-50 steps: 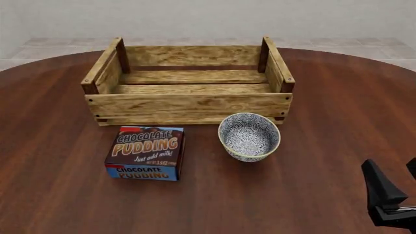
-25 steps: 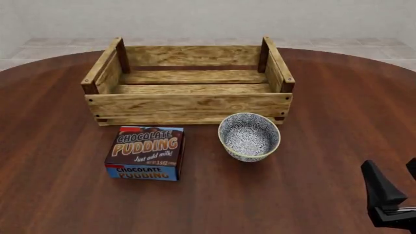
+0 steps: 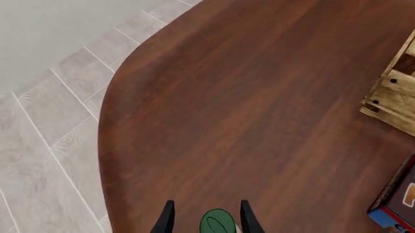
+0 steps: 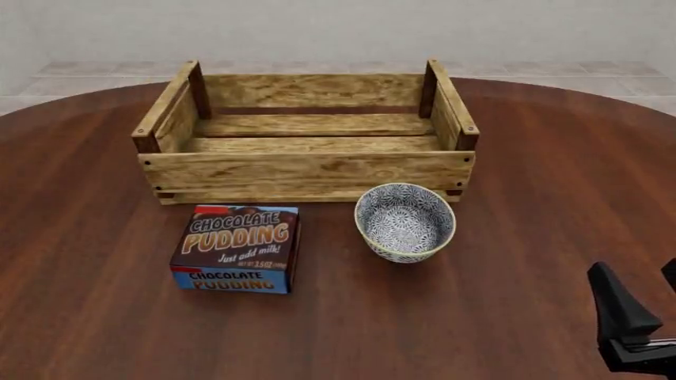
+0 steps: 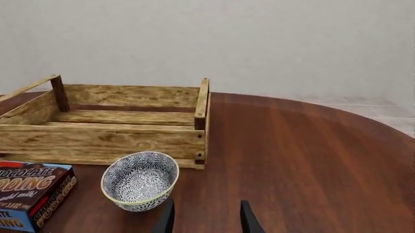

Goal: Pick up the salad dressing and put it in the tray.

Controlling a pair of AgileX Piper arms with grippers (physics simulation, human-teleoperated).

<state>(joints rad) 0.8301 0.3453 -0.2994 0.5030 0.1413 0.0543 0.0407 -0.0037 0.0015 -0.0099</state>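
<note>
Only the dark green cap of the salad dressing [image 3: 217,223] shows, in the left wrist view, low between the two fingers of my left gripper [image 3: 207,204]. That gripper is open, with its fingers standing on either side of the cap and a gap on one side. The bottle's body is hidden, and neither it nor the left gripper appears in the front view. The tray [image 4: 306,170] is a light-wood slatted crate at the table's far middle, with nothing in it. One corner of the tray [image 3: 392,97] shows in the left wrist view. My right gripper [image 4: 647,293] hangs open at the near right, holding nothing.
A chocolate pudding box [image 4: 237,247] lies in front of the tray's left half. A blue-patterned bowl [image 4: 404,222] stands in front of its right half. In the left wrist view the table's rounded edge [image 3: 107,131] runs close by, with tiled floor beyond.
The right gripper has sunk very slightly in the front view. The tray, box and bowl have not moved.
</note>
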